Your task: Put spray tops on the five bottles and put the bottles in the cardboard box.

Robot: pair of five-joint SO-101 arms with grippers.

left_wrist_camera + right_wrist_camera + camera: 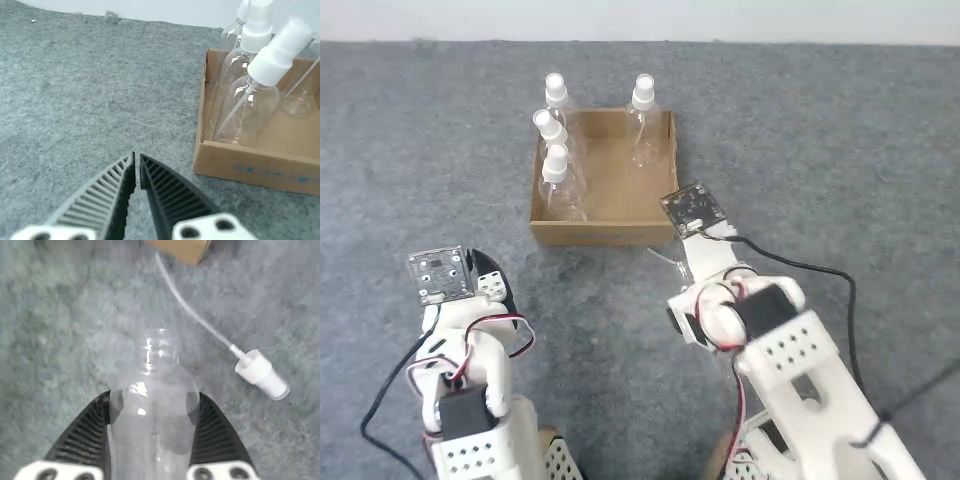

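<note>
Grey carpet [820, 150] underneath.
Cardboard box [600, 232]: four capped bottles [560, 185] standing inside.
Right gripper [154, 399]: jaws clamped round fifth bottle [156, 365], neck bare, aimed toward box.
Left gripper [137, 162]: jaws closed, empty, over carpet near box.
Spray top [260, 372]: on carpet beside bottle neck, dip tube running toward box corner.
Advice: hold bottle steady, left takes white head, feed tube into neck first, then seat the head.

This looks like a robot lab or test room; the white left arm [470, 400] and right arm [810, 370] stand at the bottom of the frame, with a loose black wire [848, 305] hanging off one; a fuzzy grey mat [820, 120] covers the table; a plain pale wall [720, 18] runs along the top.
</note>
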